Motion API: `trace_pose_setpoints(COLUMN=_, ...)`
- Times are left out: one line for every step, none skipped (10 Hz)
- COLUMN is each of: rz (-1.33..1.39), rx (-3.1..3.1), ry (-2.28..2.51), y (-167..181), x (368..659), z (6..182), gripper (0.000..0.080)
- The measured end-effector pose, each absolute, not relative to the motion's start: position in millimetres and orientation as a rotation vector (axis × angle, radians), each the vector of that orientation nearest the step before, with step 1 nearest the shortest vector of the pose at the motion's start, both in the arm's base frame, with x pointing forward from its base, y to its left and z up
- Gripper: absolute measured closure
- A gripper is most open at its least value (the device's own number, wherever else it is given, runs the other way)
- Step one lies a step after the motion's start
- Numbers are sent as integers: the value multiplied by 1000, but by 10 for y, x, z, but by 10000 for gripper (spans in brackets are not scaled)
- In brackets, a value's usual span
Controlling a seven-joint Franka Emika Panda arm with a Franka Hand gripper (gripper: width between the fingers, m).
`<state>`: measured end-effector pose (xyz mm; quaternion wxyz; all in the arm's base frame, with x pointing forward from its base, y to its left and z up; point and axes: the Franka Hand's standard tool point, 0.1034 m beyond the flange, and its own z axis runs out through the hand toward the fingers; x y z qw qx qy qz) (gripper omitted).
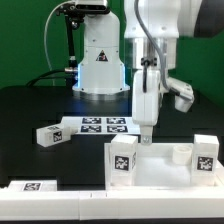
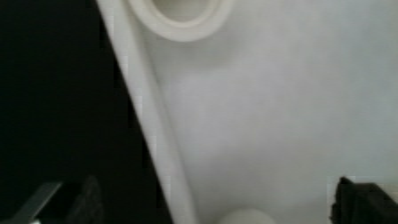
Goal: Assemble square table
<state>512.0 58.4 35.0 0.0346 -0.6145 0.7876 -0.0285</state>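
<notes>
The white square tabletop (image 1: 158, 170) lies at the exterior view's front right, with a tagged leg (image 1: 122, 158) upright at its left corner and another leg (image 1: 205, 152) at its right corner. A loose tagged leg (image 1: 47, 135) lies on the black table to the left. My gripper (image 1: 145, 136) hangs just above the tabletop's far rim. In the wrist view the gripper (image 2: 214, 205) is open, with fingers (image 2: 63, 200) wide apart astride the tabletop's rim, the left one over the black table. A round corner socket (image 2: 187, 18) shows. A small rounded white shape (image 2: 240, 215) sits between the fingers; I cannot tell what it is.
The marker board (image 1: 105, 125) lies flat behind the tabletop. A long white bar (image 1: 60, 190) with one tag runs along the front left. The robot base (image 1: 98, 60) stands at the back.
</notes>
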Motion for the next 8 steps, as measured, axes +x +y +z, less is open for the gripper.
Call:
trace_pose_setpoints(rz=-77, rx=-1905, ry=2428, y=613, x=5074, z=250, gripper=151)
trace_pose_setpoints(rz=-71, rx=-1924, ry=2429, y=635, x=5046, z=173, gripper=151)
trace_pose_setpoints(rz=-66, rx=-1936, ry=2433, y=635, x=5040, z=118, gripper=151)
trace_pose_setpoints(rz=-69, rx=-1941, ry=2435, y=609, x=5048, z=97, gripper=151)
trace_pose_setpoints(rz=-69, rx=-1943, ry=2433, y=615, x=5046, z=97, gripper=151)
trace_pose_setpoints(rz=-69, rx=-1947, ry=2431, y=616, x=5043, z=92, gripper=279)
trace_pose_setpoints(rz=-69, rx=-1951, ry=2430, y=615, x=5041, z=89, gripper=279)
trace_pose_setpoints(rz=-69, rx=-1953, ry=2428, y=614, x=5039, z=86, gripper=417)
